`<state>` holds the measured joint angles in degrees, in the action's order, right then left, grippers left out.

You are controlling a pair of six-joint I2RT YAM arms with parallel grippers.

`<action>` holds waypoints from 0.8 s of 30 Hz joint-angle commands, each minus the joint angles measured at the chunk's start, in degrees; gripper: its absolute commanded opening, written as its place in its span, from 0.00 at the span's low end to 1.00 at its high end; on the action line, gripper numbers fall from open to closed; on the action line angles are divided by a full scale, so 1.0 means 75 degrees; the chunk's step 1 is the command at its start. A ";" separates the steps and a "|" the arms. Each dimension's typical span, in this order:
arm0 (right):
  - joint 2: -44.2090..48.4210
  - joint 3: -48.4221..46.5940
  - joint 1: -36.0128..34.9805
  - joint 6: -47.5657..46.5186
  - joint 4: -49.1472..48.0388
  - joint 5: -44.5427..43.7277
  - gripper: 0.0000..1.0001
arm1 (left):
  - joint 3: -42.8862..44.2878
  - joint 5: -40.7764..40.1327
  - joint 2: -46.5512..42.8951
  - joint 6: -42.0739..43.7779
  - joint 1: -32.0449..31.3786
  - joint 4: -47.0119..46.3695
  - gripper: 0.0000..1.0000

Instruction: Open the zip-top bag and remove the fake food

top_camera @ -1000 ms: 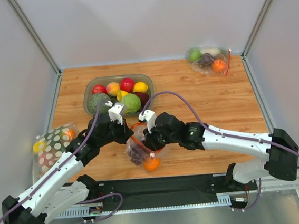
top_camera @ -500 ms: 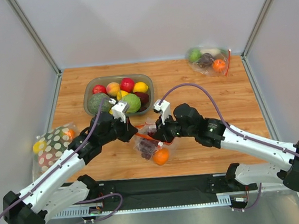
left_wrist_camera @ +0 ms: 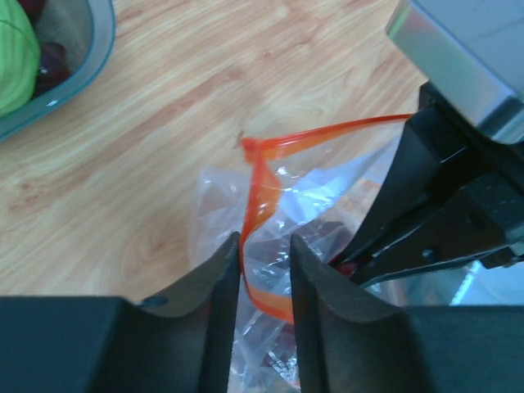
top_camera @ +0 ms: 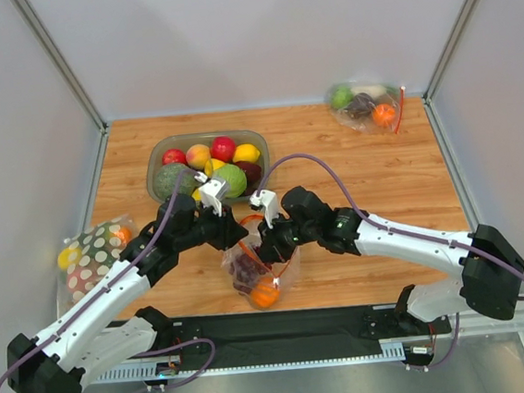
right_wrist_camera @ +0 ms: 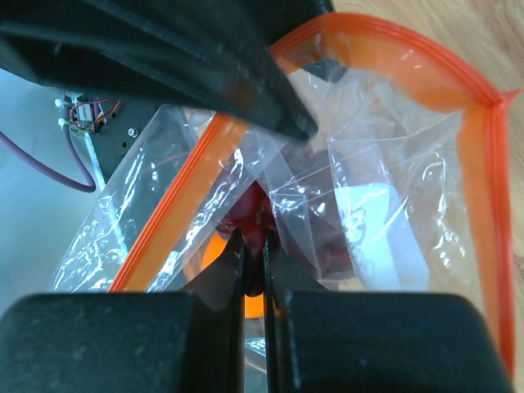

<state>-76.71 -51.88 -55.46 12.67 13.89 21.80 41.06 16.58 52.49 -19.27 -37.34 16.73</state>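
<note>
The zip-top bag (top_camera: 285, 267) hangs open between my two grippers near the table's front middle. Its orange-red strip (left_wrist_camera: 262, 176) runs between the narrowly set jaws of my left gripper (left_wrist_camera: 264, 241), which no longer grips the mouth's edge (top_camera: 233, 234). My right gripper (top_camera: 267, 250) reaches into the open mouth (right_wrist_camera: 385, 147) and is shut (right_wrist_camera: 255, 237) on the dark purple grape bunch (right_wrist_camera: 254, 209). The grape bunch (top_camera: 244, 271) and the small orange (top_camera: 265, 293) lie inside the bag; the orange also shows below my right fingers (right_wrist_camera: 214, 250). No light green fruit shows in this bag.
A grey bowl (top_camera: 156, 156) of red, yellow and green fruit stands just behind the left gripper; its rim shows in the left wrist view (left_wrist_camera: 82, 74). A second clear bag with fruit (top_camera: 365, 105) lies at the back right. A white polka-dot bag (top_camera: 96, 254) lies at the left edge.
Half a second ago the right gripper and bag swung to the right; now both are back left, with the bag hanging lower. The left gripper has barely moved.
</note>
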 commanded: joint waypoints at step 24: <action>0.0360 0.0038 0.0000 -0.0939 -0.0540 0.0843 0.00 | 0.0244 0.1083 0.1204 0.0565 -0.0025 -0.0017 0.61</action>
<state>-76.40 -51.37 -55.44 7.51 13.10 26.28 41.01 23.18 60.58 -17.12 -37.36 16.40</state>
